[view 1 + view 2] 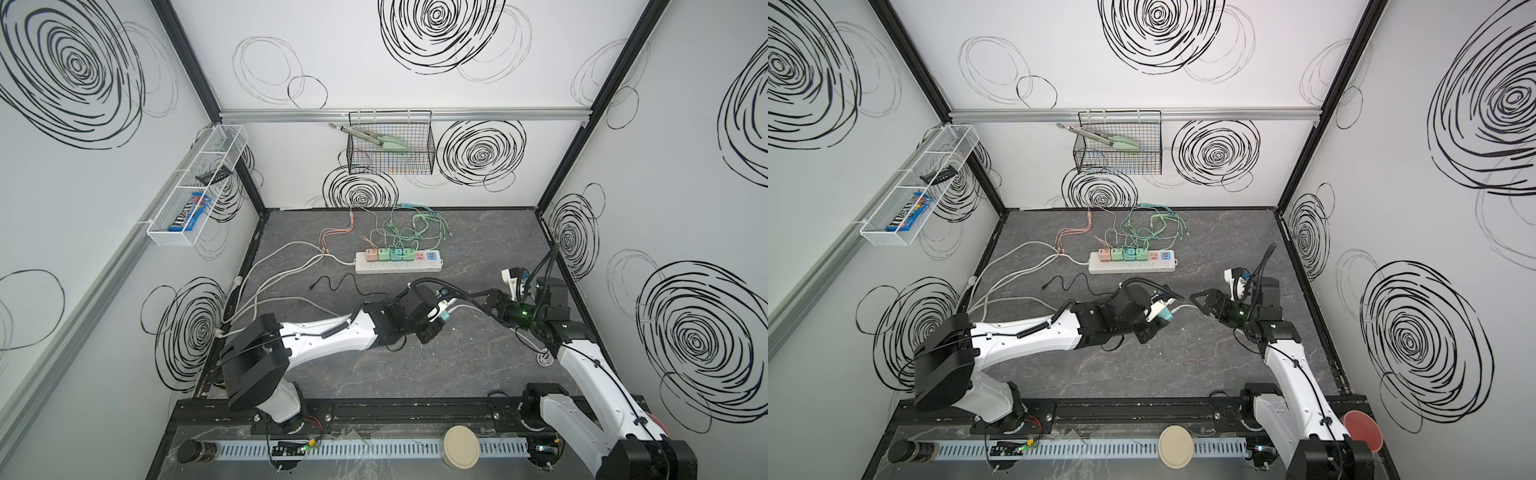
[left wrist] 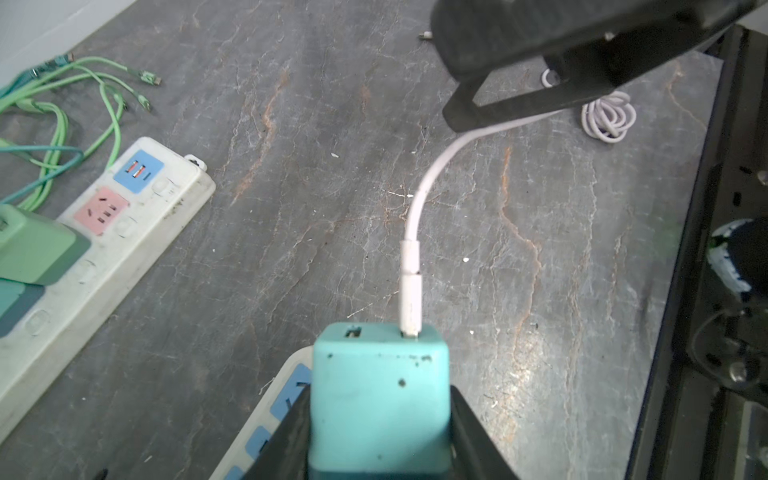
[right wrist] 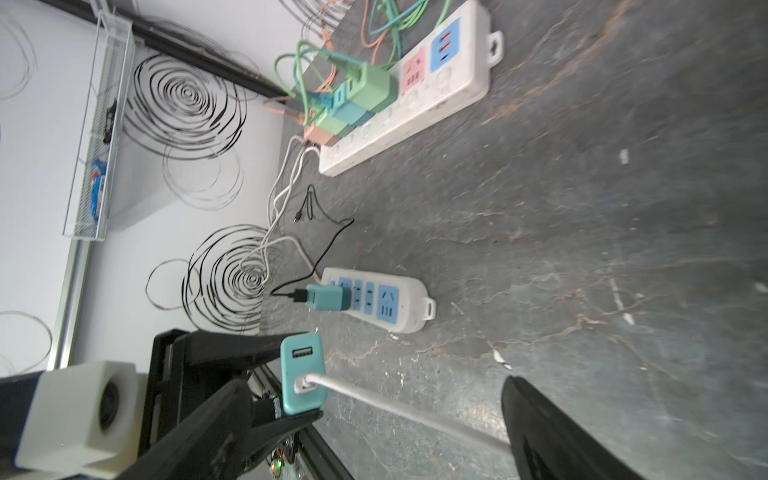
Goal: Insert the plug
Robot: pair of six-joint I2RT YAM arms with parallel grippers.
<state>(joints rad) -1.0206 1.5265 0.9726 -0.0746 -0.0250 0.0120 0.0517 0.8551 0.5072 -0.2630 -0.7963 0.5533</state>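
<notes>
Fingers (image 2: 465, 436) of the left gripper (image 3: 307, 376) clamp the teal plug (image 2: 380, 395) by its two flat sides, so the jaws stand at a middling width set by the block's body. The plug's port face sticks out past the fingertips. One USB port is empty, and a white cable (image 2: 415, 216) is seated in the other. Its prong side is hidden behind the fingers.

The plug is held near the small power strip (image 3: 399, 303) but apart from it, in none of the strip's blue sockets. A second teal charger (image 3: 328, 297), carrying a black cable (image 3: 328, 245), sits plugged in at one end of that strip.

From the plug the white cable arcs away and passes under the right gripper (image 1: 1198, 305) to a loose coil (image 2: 609, 118) on the dark table (image 1: 457, 374). The right gripper's jaws are spread wide and grip nothing; whether a finger brushes the cable I cannot tell. It faces the plug's port side from near by.

Farther back lies the long power strip (image 1: 398, 266), holding four coloured chargers side by side.
</notes>
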